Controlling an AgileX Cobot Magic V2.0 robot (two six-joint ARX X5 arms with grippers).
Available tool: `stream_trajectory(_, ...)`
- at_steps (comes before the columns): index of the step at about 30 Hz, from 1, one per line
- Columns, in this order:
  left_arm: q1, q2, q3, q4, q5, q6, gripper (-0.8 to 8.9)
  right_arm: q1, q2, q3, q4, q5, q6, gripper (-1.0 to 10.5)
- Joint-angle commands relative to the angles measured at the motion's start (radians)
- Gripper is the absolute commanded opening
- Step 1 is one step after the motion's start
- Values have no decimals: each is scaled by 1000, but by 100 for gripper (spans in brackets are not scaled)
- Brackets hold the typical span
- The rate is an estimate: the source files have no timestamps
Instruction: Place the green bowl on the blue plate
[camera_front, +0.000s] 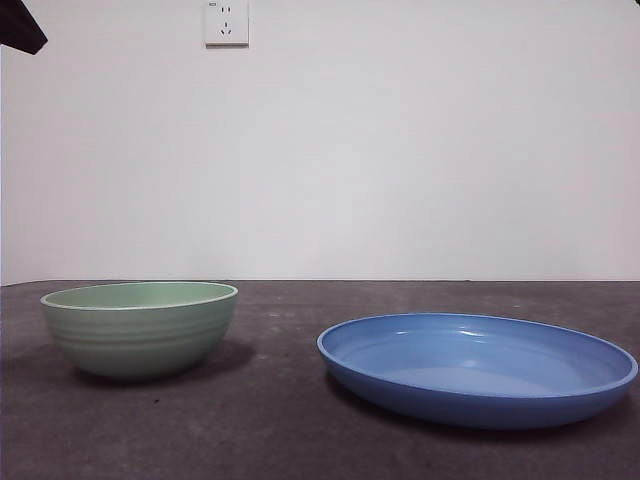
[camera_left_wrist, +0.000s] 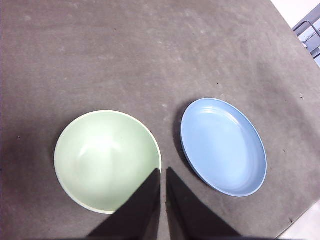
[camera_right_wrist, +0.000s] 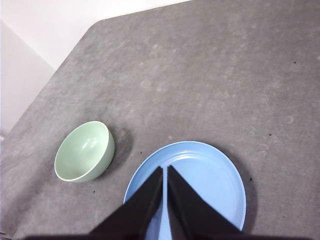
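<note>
On the dark grey table (camera_front: 290, 420), the green bowl (camera_front: 140, 326) sat upright at the left and the blue plate (camera_front: 478, 368) lay at the right, apart from each other.

High above them, the left gripper (camera_left_wrist: 163, 171) hung over the gap by the bowl's rim and the right gripper (camera_right_wrist: 165, 169) over the plate, each with its jaws nearly together and holding nothing.

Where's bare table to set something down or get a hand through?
Bare table lies behind the green bowl and blue plate, toward the wall, and in front of both. A narrow strip between them is passable but tightest. Both grippers hang high above; the left gripper over the bowl's edge, the right gripper over the plate.
</note>
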Motion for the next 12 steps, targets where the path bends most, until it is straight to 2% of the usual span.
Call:
stream_trajectory(1, -2, 5, 18, 12, 10, 16, 30, 2, 6, 20, 6, -1, -12, 9)
stream_trajectory(3, -2, 5, 18, 11, 10, 15, 45, 2, 6, 20, 6, -1, -12, 10)
stream_trajectory(5, -2, 5, 18, 10, 10, 14, 130, 2, 6, 20, 6, -2, -12, 57)
stream_trajectory(7, -2, 5, 18, 4, 10, 14, 252, 2, 6, 19, 6, -2, -12, 165)
stream_trajectory(10, -2, 6, 18, -10, 9, 15, 463, 2, 6, 20, 6, -2, -11, 395)
stream_trajectory(12, -2, 6, 18, -13, 9, 15, 557, 2, 6, 19, 5, -2, -9, 521)
